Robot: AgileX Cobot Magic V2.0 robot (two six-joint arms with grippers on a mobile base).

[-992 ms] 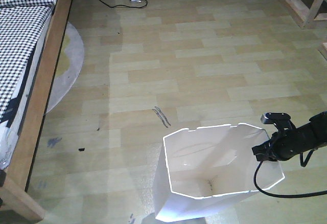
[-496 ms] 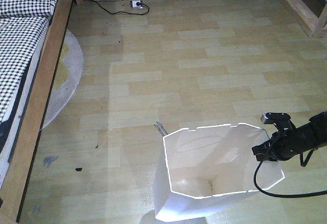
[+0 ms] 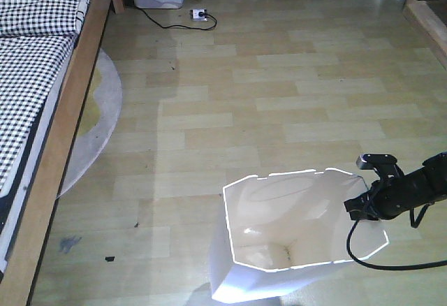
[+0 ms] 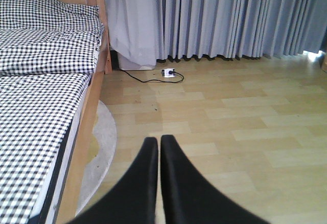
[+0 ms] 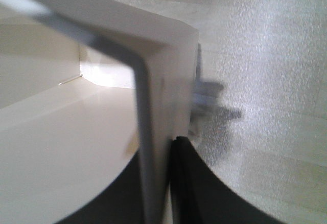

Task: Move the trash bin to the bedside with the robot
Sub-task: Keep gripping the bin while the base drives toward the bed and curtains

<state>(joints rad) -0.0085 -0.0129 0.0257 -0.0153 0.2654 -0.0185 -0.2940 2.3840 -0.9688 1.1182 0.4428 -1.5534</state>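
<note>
The white trash bin (image 3: 279, 278) stands at the bottom centre of the front view, cream inside, rim notched. My right gripper (image 3: 357, 208) on its slim black arm is shut on the bin's right rim, one finger inside and one outside. In the right wrist view the bin wall (image 5: 158, 81) runs between the black fingers (image 5: 184, 183). The bed (image 3: 42, 75), with its light wooden frame and checked bedding, lies along the left edge and also shows in the left wrist view (image 4: 46, 81). My left gripper (image 4: 159, 141) is shut and empty, held above the floor.
A round grey rug (image 3: 98, 124) lies half under the bed. A power strip with a black cable (image 3: 201, 15) lies by the grey curtains (image 4: 230, 19). A black cable (image 3: 377, 260) loops from the right arm. Wooden furniture (image 3: 426, 12) stands at the far right.
The whole view has shifted: the floor and bed slid toward me and rightward, the dark floor marks passed behind the bin, and more of the curtains came into view. The bin and right gripper keep their place in frame.
</note>
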